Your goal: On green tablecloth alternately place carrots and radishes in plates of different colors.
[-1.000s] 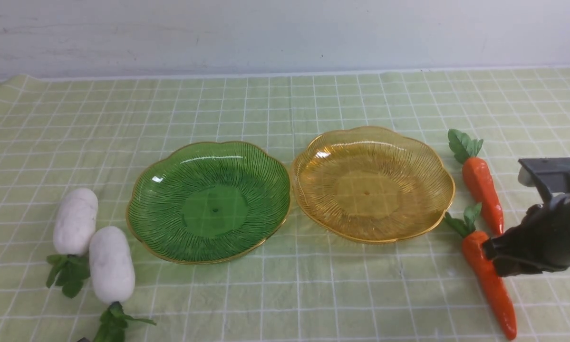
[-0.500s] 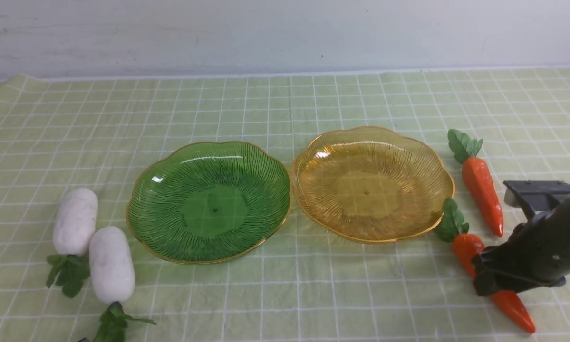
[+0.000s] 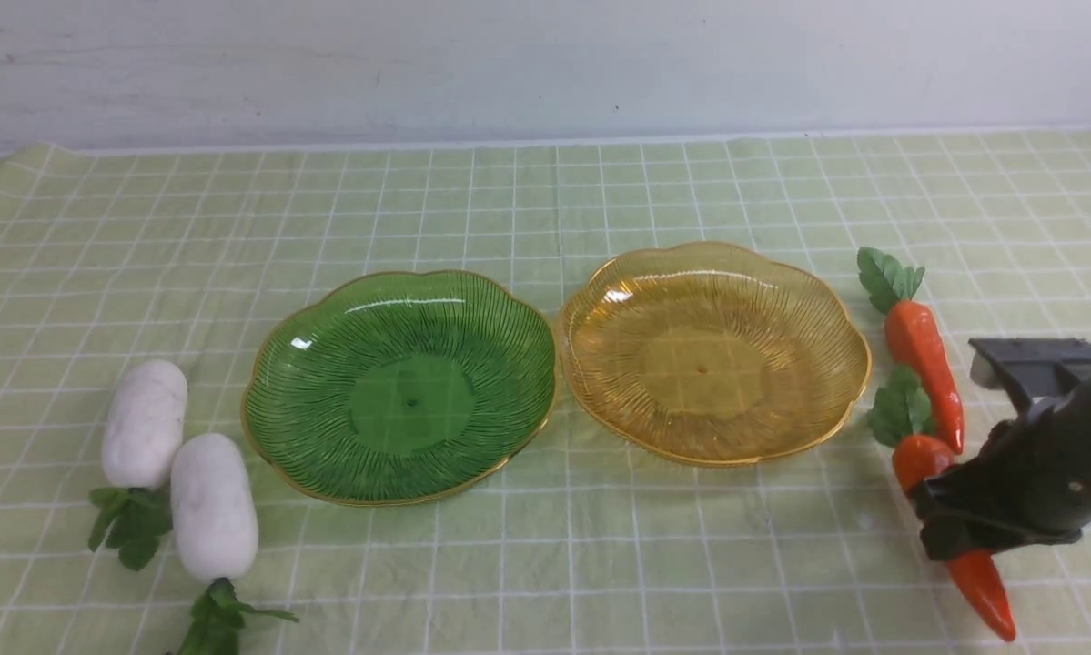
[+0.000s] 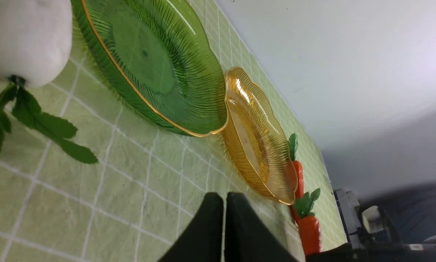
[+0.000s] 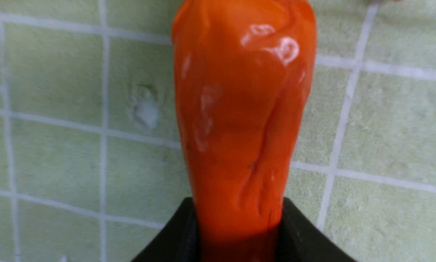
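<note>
One glossy orange tapered carrot (image 3: 922,458) is held mid-body in the right claw (image 5: 239,222), its leafy end nearest the amber plate (image 3: 704,373). Judged light, stiff and slippery, it is best gripped around its thick middle.

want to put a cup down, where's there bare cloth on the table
Free: the cloth behind the green plate, and the stretch in front of both plates, between the nearer radish and the nearer carrot. Crowded: the right side, where the right gripper is at that carrot, close to the other carrot.
</note>
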`<control>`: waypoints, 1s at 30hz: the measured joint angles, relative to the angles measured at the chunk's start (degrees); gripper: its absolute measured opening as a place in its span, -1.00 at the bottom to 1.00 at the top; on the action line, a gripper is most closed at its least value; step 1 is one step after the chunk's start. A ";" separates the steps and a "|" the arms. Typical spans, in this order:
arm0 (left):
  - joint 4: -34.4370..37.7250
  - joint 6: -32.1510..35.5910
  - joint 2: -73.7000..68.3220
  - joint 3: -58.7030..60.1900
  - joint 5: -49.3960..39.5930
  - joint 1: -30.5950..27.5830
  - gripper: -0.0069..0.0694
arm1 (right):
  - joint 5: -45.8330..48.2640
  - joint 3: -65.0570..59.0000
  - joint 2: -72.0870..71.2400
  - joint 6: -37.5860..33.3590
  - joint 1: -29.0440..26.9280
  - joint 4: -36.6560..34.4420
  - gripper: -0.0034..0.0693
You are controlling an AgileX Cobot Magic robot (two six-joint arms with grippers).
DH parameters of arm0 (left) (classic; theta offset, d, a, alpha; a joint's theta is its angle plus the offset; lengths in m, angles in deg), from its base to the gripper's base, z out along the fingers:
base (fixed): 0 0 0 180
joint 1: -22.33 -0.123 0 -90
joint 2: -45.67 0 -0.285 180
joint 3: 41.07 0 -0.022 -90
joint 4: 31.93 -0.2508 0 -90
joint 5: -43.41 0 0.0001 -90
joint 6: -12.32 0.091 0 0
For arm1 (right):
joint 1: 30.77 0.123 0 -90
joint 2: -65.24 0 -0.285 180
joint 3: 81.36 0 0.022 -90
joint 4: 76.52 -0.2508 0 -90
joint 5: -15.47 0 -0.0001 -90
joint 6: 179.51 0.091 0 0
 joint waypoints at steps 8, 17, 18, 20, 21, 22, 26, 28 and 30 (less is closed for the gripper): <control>-0.23 -0.01 0.00 0.00 -3.71 0.00 -0.84 | -1.19 0.00 -14.45 0.64 0.00 -6.62 -0.30; -0.30 -0.01 0.00 0.00 -4.31 0.00 -0.84 | -2.62 2.45 -11.88 -15.34 0.05 -22.17 -0.30; -0.30 -0.01 0.00 0.00 -4.31 0.00 -0.84 | -2.34 3.74 -10.46 -16.45 0.22 -23.60 -0.30; -0.32 -0.01 0.00 0.00 -4.36 0.00 -0.84 | -2.34 5.45 -8.97 -17.49 0.58 -24.45 -0.30; -0.37 -0.01 0.00 0.00 -4.38 0.00 -0.84 | -2.46 7.83 -6.80 -18.22 1.54 -24.66 -0.30; -0.37 -0.01 0.00 0.00 -4.44 0.00 -0.84 | -2.51 8.43 -6.22 -18.29 1.85 -24.66 -0.30; -0.37 -0.01 0.00 0.00 -4.44 0.00 -0.84 | -4.43 14.00 0.01 -19.04 6.03 -22.40 -0.30; -0.37 -0.01 0.00 0.00 -4.44 0.00 -0.84 | -6.43 15.22 2.74 -19.04 7.02 -20.36 -0.29; -0.37 -0.01 0.00 0.00 -4.49 0.00 -0.84 | -8.34 16.21 5.70 -19.04 7.48 -18.47 -0.23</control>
